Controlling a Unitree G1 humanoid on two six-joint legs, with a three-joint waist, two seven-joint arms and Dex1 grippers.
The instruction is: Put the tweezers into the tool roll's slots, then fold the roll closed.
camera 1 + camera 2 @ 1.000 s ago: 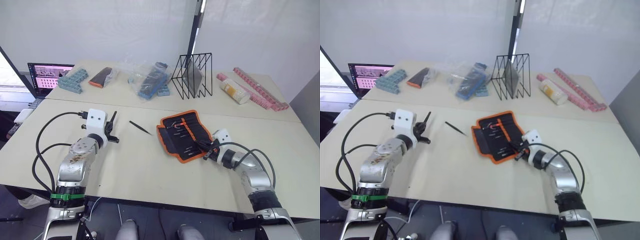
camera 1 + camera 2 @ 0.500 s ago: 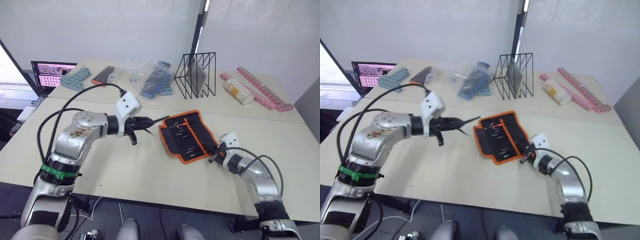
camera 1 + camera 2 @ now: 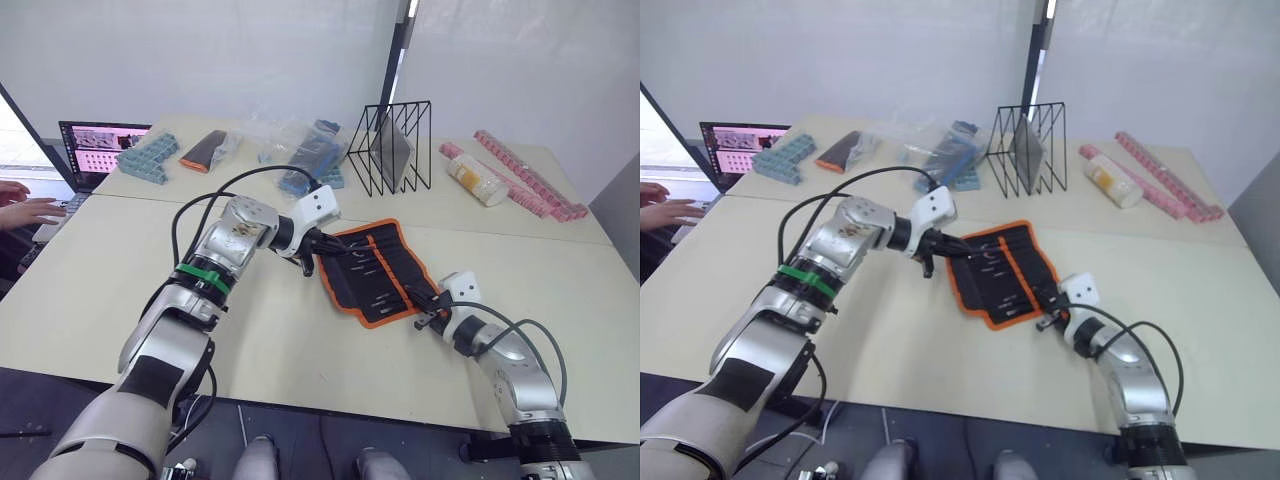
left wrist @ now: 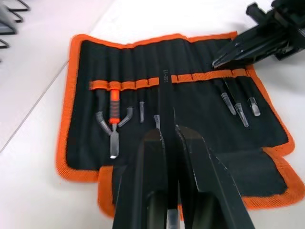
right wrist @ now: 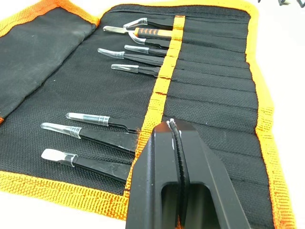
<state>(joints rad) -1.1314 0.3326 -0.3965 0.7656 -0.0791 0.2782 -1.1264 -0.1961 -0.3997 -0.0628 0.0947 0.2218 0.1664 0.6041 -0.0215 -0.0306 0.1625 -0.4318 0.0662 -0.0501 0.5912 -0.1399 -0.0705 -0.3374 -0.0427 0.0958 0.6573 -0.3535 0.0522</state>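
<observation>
Black fabric edged in orange: the tool roll (image 3: 378,272) lies unfolded on our counter (image 3: 250,340), several tweezers already seated in its slots (image 5: 200,76). Our left claw (image 4: 167,138), reaching over the roll's left edge, is clamped on one slim black tweezer (image 4: 165,98) held above the middle pockets. Our right claw (image 5: 174,129), fingers pressed together, rests on the roll's near right edge.
</observation>
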